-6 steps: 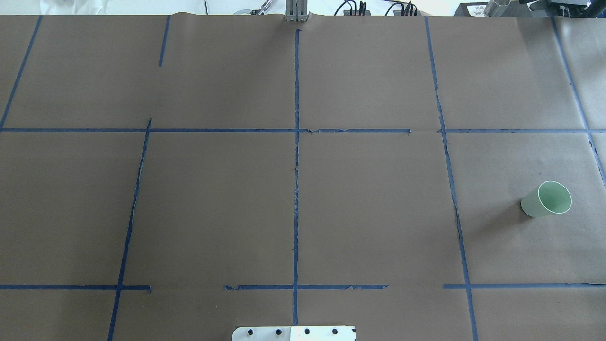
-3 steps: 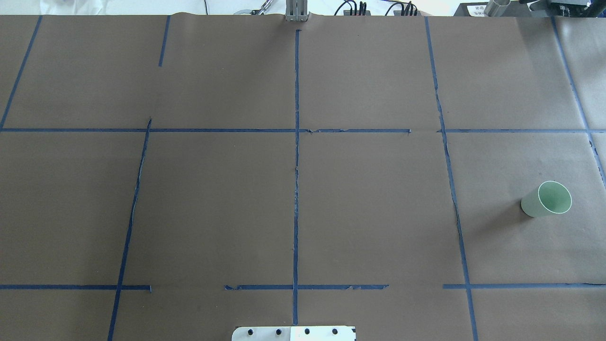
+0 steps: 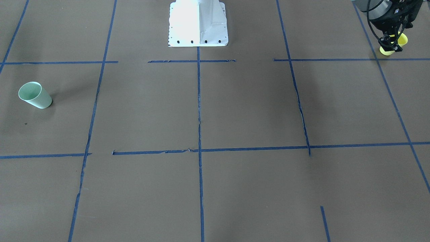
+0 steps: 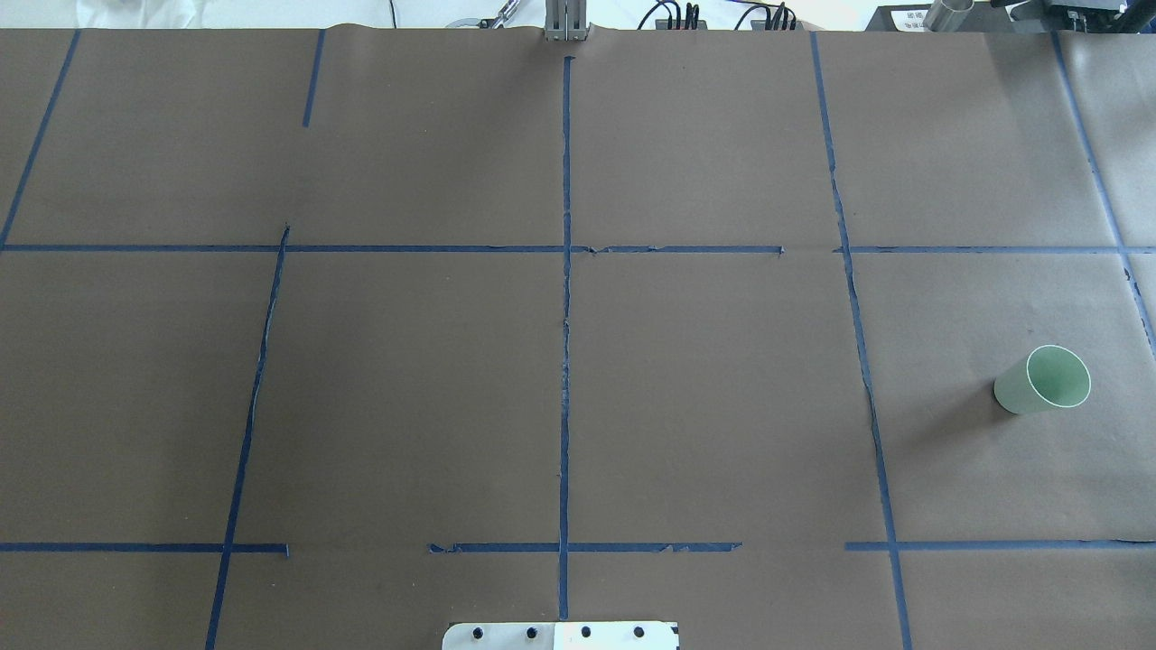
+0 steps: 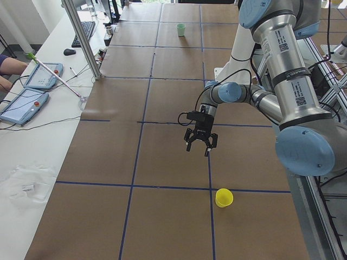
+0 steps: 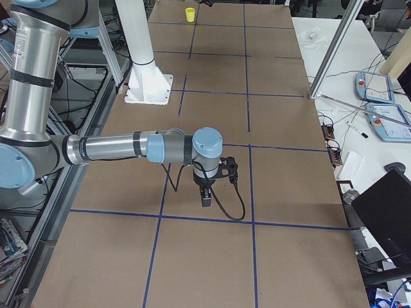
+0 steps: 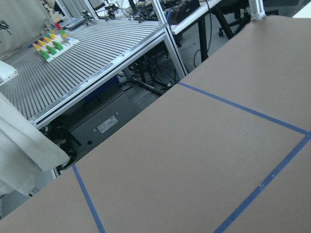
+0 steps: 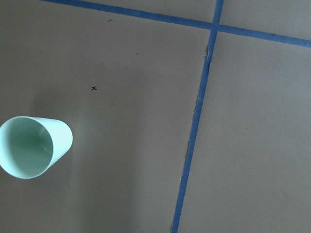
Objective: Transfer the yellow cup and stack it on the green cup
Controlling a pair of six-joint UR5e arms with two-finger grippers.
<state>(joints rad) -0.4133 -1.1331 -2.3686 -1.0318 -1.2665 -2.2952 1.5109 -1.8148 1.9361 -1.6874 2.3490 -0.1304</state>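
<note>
The yellow cup stands upright on the brown table near the robot's left edge, also in the exterior left view and far off in the exterior right view. My left gripper hangs open and empty above the table, a short way from it. The green cup stands upright at the table's right end, also seen in the front-facing view and at the lower left of the right wrist view. My right gripper hovers above that area; I cannot tell if it is open.
Blue tape lines divide the brown table. The white robot base plate sits at the robot's edge. A metal pole and tablets stand along the operators' side. Metal racks lie beyond the table's left end.
</note>
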